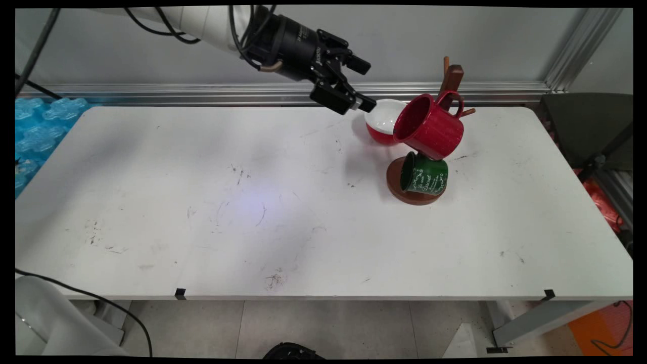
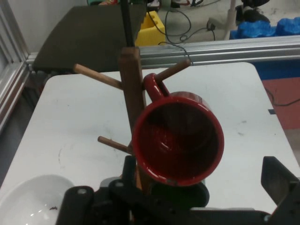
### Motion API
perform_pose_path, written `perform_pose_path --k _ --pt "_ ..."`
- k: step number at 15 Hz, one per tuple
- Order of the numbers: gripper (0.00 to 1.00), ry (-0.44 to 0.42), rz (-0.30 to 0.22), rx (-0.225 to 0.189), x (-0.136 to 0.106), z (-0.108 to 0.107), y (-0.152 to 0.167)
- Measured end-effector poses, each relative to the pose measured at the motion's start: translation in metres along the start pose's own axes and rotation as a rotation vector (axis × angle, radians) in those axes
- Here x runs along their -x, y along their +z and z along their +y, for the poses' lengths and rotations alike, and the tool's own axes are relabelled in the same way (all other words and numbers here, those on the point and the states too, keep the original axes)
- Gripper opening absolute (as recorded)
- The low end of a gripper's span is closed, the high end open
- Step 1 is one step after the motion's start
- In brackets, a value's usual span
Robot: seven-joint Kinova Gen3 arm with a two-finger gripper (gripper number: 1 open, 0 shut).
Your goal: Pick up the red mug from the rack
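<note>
White worktop (image 1: 252, 202) lies nearest and largest. Beyond the end effector (image 1: 365, 85), which hangs with fingers spread and empty, stands a wooden mug tree (image 1: 451, 81); a red mug (image 1: 429, 125) hangs on its peg, directly ahead. Below that hangs a green mug (image 1: 423, 175). Beside the lower finger sits a red-and-white bowl (image 1: 384, 119).

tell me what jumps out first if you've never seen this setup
A big red mug hangs by its handle from a peg of a brown wooden mug tree at the table's far right, mouth turned toward the camera, with a green mug hanging lower over the tree's round base. Just left of them the black gripper, open, hovers above a red bowl with a white inside.
</note>
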Motion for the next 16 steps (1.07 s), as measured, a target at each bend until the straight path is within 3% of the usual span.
perform_pose_path --k 7,16 --pt "1.00 -0.038 0.021 0.004 -0.002 0.006 0.022" --pt "1.00 -0.169 0.003 0.008 0.006 0.009 0.053"
